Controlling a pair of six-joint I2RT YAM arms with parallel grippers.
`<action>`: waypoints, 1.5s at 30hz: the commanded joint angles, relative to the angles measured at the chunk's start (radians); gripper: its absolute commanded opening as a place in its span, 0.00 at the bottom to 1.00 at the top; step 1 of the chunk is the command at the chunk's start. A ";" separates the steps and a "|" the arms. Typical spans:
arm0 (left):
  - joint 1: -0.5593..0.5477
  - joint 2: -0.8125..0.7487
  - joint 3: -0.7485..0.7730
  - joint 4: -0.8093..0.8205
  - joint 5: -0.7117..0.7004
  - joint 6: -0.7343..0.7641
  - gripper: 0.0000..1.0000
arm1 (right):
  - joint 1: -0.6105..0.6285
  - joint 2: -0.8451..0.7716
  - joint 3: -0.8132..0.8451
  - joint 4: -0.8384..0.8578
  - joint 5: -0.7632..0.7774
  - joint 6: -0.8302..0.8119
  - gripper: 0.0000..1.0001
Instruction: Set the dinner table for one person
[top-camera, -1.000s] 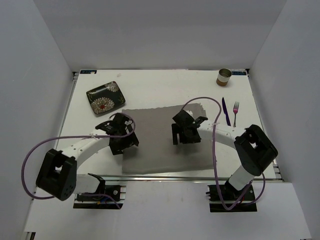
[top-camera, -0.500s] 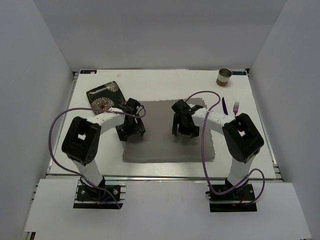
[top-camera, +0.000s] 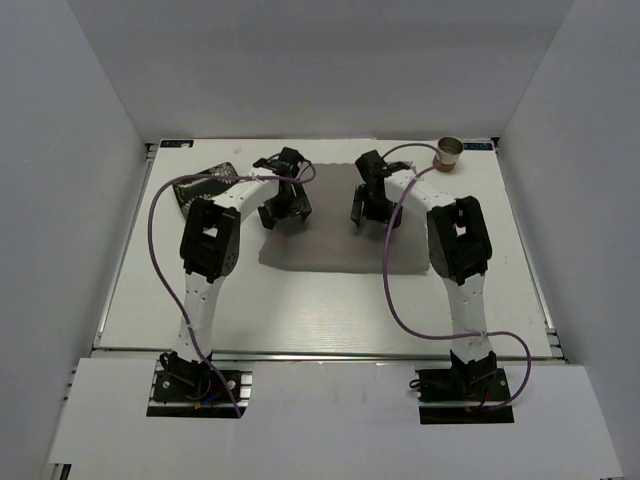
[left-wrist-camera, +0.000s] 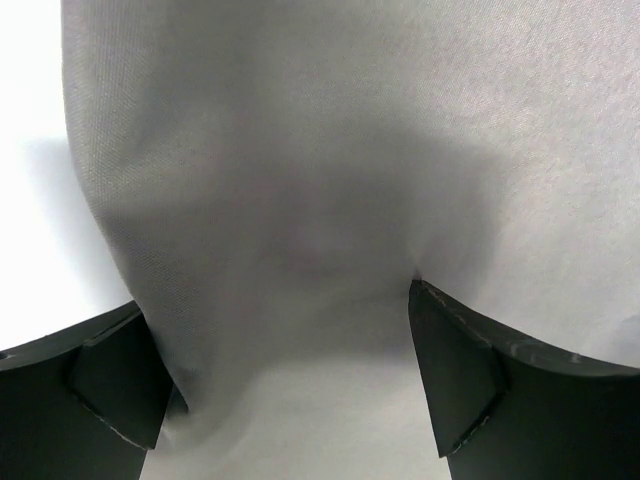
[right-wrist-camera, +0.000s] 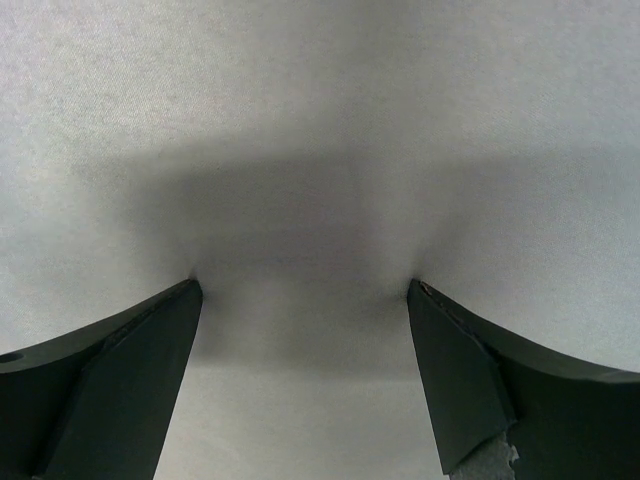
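The grey cloth placemat (top-camera: 335, 245) lies on the white dinner table (top-camera: 320, 310), toward its far side. Both arms are stretched far out over it. My left gripper (top-camera: 283, 206) is open, its fingertips pressed on the mat's far left part; in the left wrist view the gripper (left-wrist-camera: 275, 295) has cloth (left-wrist-camera: 320, 150) filling most of the frame, creased at the left finger. My right gripper (top-camera: 372, 204) is open, with its tips on the mat's far right part, and the right wrist view shows the gripper (right-wrist-camera: 303, 285) over smooth cloth (right-wrist-camera: 320, 120).
A dark flowered plate (top-camera: 197, 181) sits at the far left, partly behind the left arm. A brown cup (top-camera: 449, 153) stands at the far right corner. The knife and fork are hidden by the right arm. A metal rail (top-camera: 320, 352) runs along the near edge.
Both arms have reached toward the far side with fingertips on the placemat, and the mat has slid away from the near edge. The arms now cover part of the plate and the cutlery.
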 joint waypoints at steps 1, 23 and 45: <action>0.020 0.073 0.101 -0.049 0.012 0.016 0.98 | -0.054 0.117 0.153 -0.089 0.010 -0.078 0.89; 0.073 -0.309 0.029 -0.086 -0.072 0.066 0.98 | -0.069 0.053 0.161 -0.064 -0.113 -0.104 0.89; 0.302 -0.552 -0.318 0.046 0.015 -0.064 0.98 | -0.060 -0.568 -0.246 0.136 -0.341 -0.266 0.89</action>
